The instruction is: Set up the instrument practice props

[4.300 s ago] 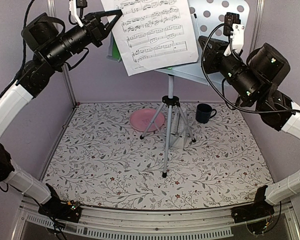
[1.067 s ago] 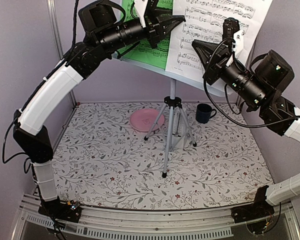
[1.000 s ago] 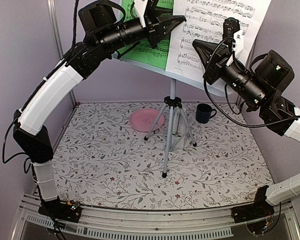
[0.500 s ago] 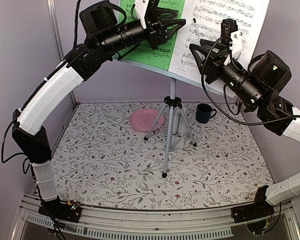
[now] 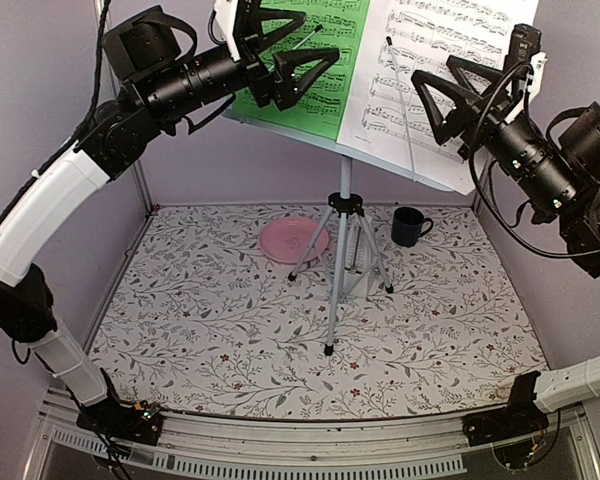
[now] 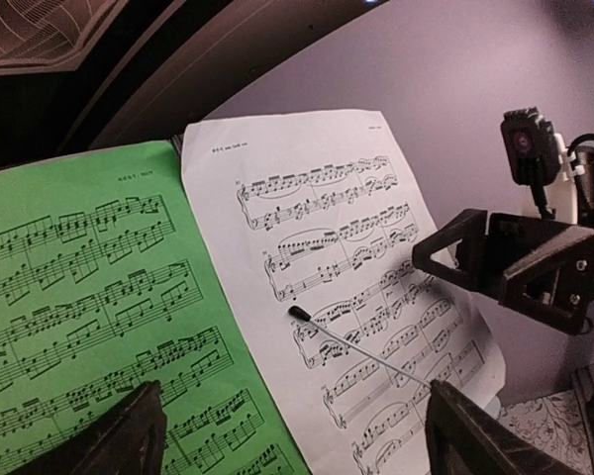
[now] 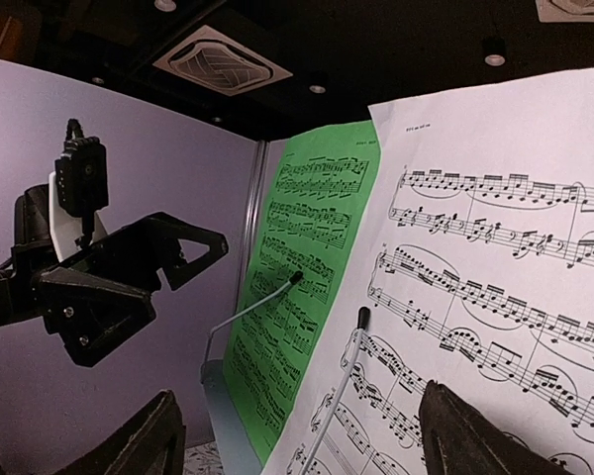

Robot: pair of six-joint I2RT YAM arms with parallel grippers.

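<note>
Green music sheet (image 5: 305, 60) left, white music sheet (image 5: 460, 60) right, leaning side by side on music stand (image 5: 345, 190), mid-desk (image 5: 230, 330) | wire retainers (image 5: 405, 110) crossing each, apparently pinning paper | left fingers (image 5: 315, 57) apart, empty, near green | right fingers (image 5: 426, 105) apart, empty, near white

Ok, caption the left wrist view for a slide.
Green music sheet and white music sheet side by side; right end effector open nearby.

Pale lilac walls (image 5: 230, 170) enclose a counter (image 5: 210, 330) covered in a white cloth with a leafy floral print. Overhead, a dark ceiling (image 7: 396, 40) carries a square air vent (image 7: 221, 65) and small recessed lights (image 7: 164, 5).
</note>
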